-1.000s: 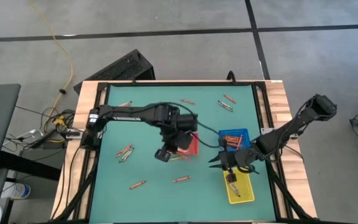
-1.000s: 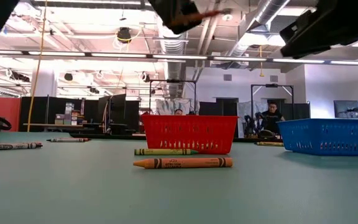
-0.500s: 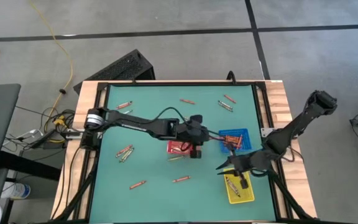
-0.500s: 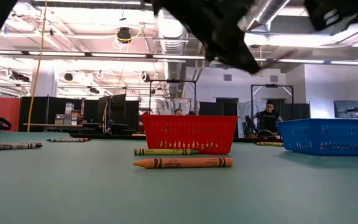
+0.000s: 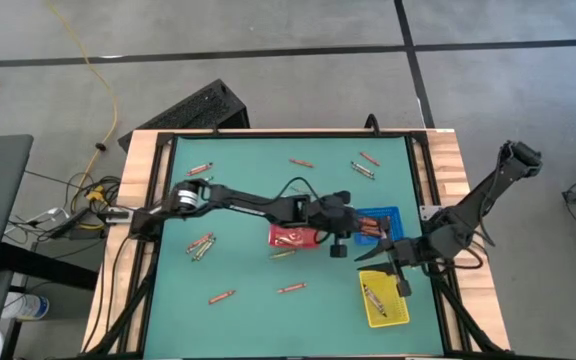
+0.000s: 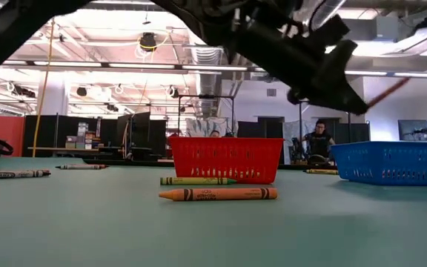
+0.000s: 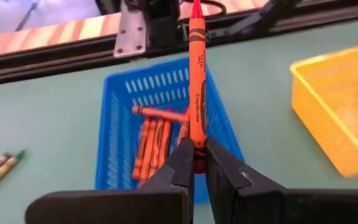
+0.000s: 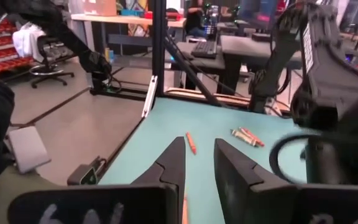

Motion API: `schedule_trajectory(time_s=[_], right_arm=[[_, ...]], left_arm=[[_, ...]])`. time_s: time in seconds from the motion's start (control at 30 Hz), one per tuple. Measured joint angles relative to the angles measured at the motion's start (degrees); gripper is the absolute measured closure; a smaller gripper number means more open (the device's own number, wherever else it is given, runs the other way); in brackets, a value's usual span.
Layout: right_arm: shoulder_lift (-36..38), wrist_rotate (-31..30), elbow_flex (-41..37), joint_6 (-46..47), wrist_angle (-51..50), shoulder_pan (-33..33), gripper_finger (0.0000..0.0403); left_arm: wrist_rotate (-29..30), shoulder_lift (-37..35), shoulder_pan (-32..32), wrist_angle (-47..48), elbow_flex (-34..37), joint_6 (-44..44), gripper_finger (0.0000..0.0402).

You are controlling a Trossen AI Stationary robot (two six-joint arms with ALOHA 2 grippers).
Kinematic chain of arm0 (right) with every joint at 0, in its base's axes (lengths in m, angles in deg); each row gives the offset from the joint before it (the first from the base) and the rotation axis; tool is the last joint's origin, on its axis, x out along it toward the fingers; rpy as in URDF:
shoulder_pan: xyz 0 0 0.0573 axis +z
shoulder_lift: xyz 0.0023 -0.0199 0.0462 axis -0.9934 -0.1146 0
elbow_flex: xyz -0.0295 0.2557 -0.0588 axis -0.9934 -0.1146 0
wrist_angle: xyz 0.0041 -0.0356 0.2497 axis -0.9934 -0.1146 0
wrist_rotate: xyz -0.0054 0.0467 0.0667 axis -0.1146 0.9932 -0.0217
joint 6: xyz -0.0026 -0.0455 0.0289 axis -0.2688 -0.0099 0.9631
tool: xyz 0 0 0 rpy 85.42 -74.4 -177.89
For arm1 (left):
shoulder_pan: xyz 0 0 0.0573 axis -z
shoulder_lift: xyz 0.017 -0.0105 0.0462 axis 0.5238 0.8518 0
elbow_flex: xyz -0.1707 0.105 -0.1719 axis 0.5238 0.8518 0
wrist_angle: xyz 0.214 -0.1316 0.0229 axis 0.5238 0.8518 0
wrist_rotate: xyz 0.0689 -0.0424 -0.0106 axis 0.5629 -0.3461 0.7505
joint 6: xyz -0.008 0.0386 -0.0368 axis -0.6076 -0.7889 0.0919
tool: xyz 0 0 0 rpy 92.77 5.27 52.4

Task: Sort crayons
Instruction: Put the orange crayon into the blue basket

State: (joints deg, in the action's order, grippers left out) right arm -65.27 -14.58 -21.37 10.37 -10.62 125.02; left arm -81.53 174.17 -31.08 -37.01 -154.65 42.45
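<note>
My left gripper (image 7: 199, 163) is shut on an orange crayon (image 7: 196, 87) above the blue tray (image 7: 120, 137), which holds several orange crayons (image 7: 157, 129). In the high view it (image 5: 346, 228) stands at the blue tray's (image 5: 386, 215) left rim. My right gripper (image 8: 199, 144) is open and empty, above the yellow tray's (image 5: 388, 305) far end (image 5: 366, 260). Loose crayons lie on the mat, among them an orange one (image 6: 218, 193) and a green one (image 6: 197, 180) in front of the red tray (image 6: 225, 158). My left gripper pinches the orange crayon by its blunt rear end (image 7: 197, 154) between its two fingers. The crayon runs on along the fingers, its tip toward the table's right edge. It is lifted clear above the blue tray, and in the low view it (image 6: 388, 90) slants up.
The red tray (image 5: 293, 237) stands mid-table, left of the blue one. Loose crayons lie at the far edge (image 5: 362, 170), at the left (image 5: 200, 243) and near the front (image 5: 220, 296) (image 5: 291, 288). The yellow tray holds a few crayons (image 5: 376, 297). People sit in the room beyond the table.
My left gripper has carried the orange crayon toward the table's right edge, from the red tray's near-left corner across that tray to the blue tray's left rim. My right gripper has drawn back a little toward the right edge, above the yellow tray.
</note>
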Motion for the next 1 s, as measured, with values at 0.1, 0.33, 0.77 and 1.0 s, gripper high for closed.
schedule_trajectory(time_s=[0.1, 0.33, 0.77, 1.0], right_arm=[[0.0, -0.4, 0.0, -0.1, -0.4, 0.0, 0.0321], [0.0, -0.5, 0.0, -0.1, -3.0, 0.0, 0.0321], [-0.1, -0.4, 0.0, 1.2, -6.0, -0.1, 0.0321], [-0.5, -0.4, 0.0, 7.0, -9.5, -0.1, 0.0321]], left_arm=[[-0.6, 1.8, -0.5, 2.9, -3.3, 1.7, 0.0393], [-0.3, 2.3, -0.7, 4.1, -4.7, 4.2, 0.0385], [3.6, -0.4, -1.3, 12.1, -4.7, 2.0, 0.0269], [12.6, -9.3, -2.8, 26.0, -4.7, -4.0, 0.0262]])
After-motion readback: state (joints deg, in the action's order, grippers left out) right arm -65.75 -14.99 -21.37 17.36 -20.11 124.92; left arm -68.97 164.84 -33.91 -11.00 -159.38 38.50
